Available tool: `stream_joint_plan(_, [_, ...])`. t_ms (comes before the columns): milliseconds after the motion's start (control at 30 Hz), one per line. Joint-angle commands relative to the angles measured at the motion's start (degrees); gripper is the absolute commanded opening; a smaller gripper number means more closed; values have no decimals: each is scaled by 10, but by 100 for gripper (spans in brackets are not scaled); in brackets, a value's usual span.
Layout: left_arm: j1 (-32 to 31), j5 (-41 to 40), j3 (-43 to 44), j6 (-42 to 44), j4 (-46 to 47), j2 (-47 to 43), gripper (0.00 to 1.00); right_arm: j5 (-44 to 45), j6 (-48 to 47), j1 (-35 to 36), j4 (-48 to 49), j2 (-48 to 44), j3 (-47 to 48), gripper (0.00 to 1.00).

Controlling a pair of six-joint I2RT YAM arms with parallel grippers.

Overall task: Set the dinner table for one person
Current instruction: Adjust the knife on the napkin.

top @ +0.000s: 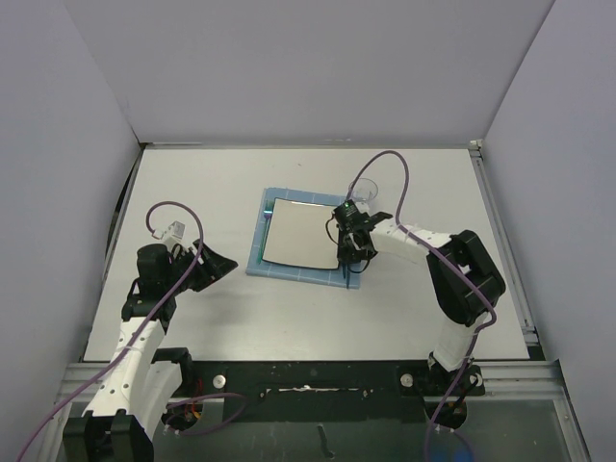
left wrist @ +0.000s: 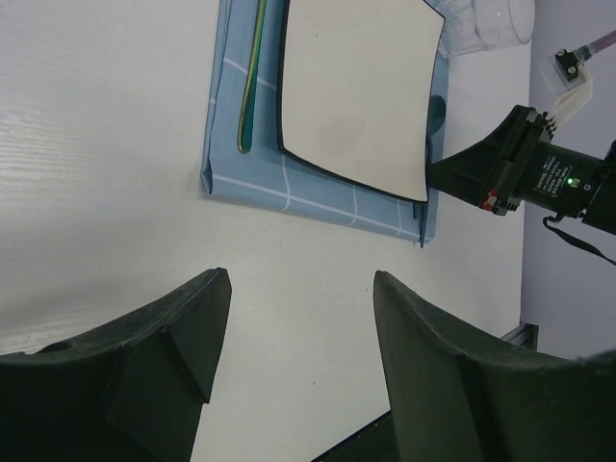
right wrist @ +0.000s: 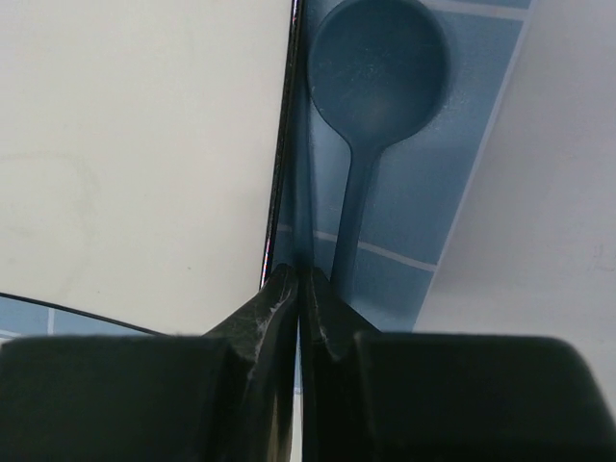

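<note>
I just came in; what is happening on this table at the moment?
Two robot arms are setting a place on the dinner table. A square plate lies on a blue placemat, with a thin utensil on one side, a blue spoon on the other and a clear cup by the mat's corner. The right claw is shut, low between plate and spoon; whether it pinches anything is unclear. The left claw is open and empty, off to the side.

Occlusions noted
Spoon (right wrist: 380, 67) handle end hidden behind right fingers (right wrist: 255, 327); clear cup (left wrist: 486, 24) cut by left wrist view's top edge.
</note>
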Motion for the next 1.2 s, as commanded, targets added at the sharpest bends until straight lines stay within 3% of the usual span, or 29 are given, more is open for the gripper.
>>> stream_joint_plan(0, [1, 9, 7, 6, 26, -1, 59, -14, 2, 6, 33, -4, -18, 6])
stream_joint_plan(133, [1, 9, 7, 6, 27, 0, 59, -14, -7, 5, 35, 0, -22, 19])
stream_joint_plan(533, [1, 10, 5, 3, 26, -4, 59, -16, -20, 3, 24, 38, 8, 21])
stream_joint_plan(767, [1, 10, 5, 2, 27, -3, 59, -11, -17, 4, 7, 69, 29, 0])
stream_joint_plan(1167, [1, 12, -1, 1, 30, -4, 59, -9, -18, 5, 9, 77, 29, 0])
